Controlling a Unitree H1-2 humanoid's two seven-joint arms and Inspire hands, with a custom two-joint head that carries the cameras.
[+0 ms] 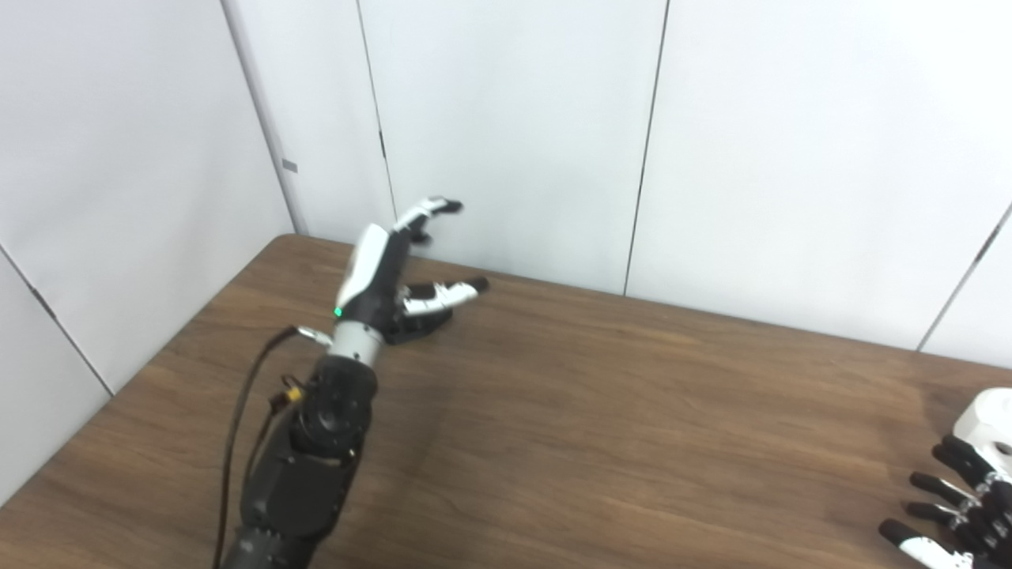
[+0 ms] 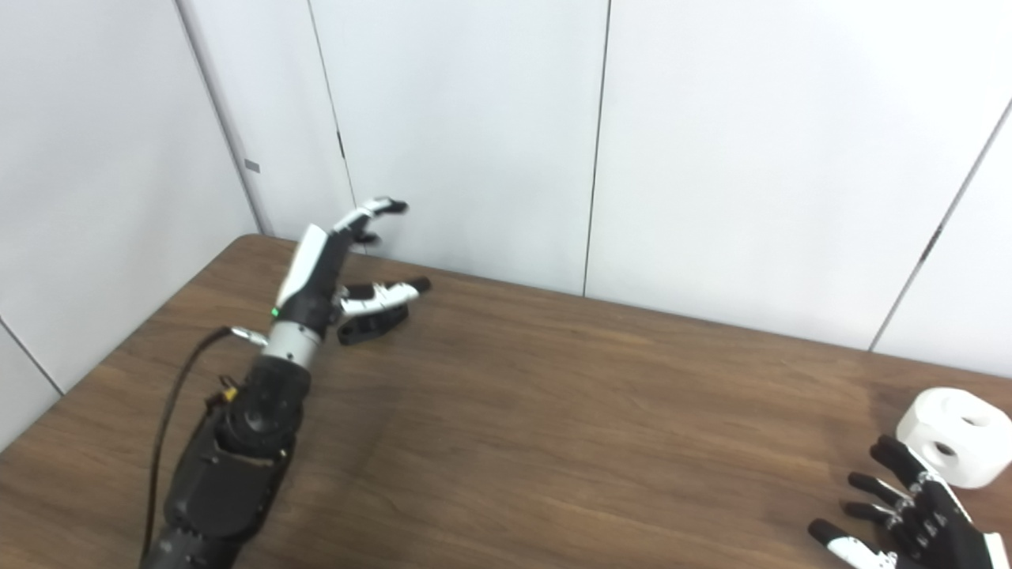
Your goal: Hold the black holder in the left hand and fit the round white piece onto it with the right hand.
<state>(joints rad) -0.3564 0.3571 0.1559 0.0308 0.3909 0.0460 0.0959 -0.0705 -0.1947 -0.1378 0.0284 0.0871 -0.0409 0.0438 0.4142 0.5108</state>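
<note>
The black holder lies flat on the brown table at the far left, partly hidden behind my left hand; it also shows in the left eye view. My left hand hovers just above it, open, fingers spread, thumb over the holder, not holding it. The round white piece, with holes in its top and side, sits on the table at the right; in the left eye view it is cut by the edge. My right hand is open, fingers spread, just in front of the white piece, apart from it.
The brown wooden table stands in a corner of white wall panels. A black cable hangs off my left forearm.
</note>
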